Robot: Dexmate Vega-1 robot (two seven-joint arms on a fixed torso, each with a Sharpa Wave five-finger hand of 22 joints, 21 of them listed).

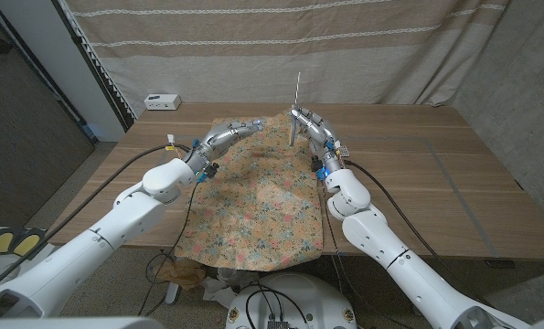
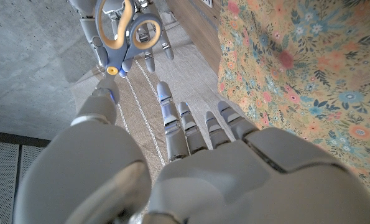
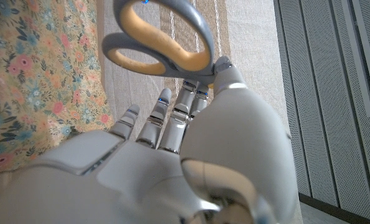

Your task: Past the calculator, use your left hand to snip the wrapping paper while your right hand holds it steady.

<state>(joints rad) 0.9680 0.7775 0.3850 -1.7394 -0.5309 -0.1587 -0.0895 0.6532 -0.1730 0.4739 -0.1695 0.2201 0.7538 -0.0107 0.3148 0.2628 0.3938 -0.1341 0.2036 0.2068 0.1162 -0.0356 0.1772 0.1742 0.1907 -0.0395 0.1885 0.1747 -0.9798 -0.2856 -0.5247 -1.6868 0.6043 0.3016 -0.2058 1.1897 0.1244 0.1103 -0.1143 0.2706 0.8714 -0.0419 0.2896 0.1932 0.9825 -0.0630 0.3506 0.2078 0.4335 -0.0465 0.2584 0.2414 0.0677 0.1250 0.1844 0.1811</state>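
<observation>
We see the floral wrapping paper (image 1: 253,196) spread over the middle of the wooden bench (image 1: 418,174), its near edge hanging over the front. Our right hand (image 1: 310,122) is at the paper's far right corner, holding a pair of scissors (image 1: 296,108) with the blades pointing straight up. The right wrist view adds the scissors' (image 3: 163,40) grey handles with tan-lined loops standing above the right hand's (image 3: 172,155) fingers, the paper (image 3: 38,74) beside them. Our left hand (image 1: 232,135) reaches over the paper's far left part; the left wrist view shows its (image 2: 203,162) fingers stretched out and apart with nothing in them, the paper (image 2: 303,81) alongside and the scissors (image 2: 127,31) in the other hand beyond. Whether the left fingertips touch the paper we cannot tell. A small white box (image 1: 162,100) sits at the bench's far left corner.
</observation>
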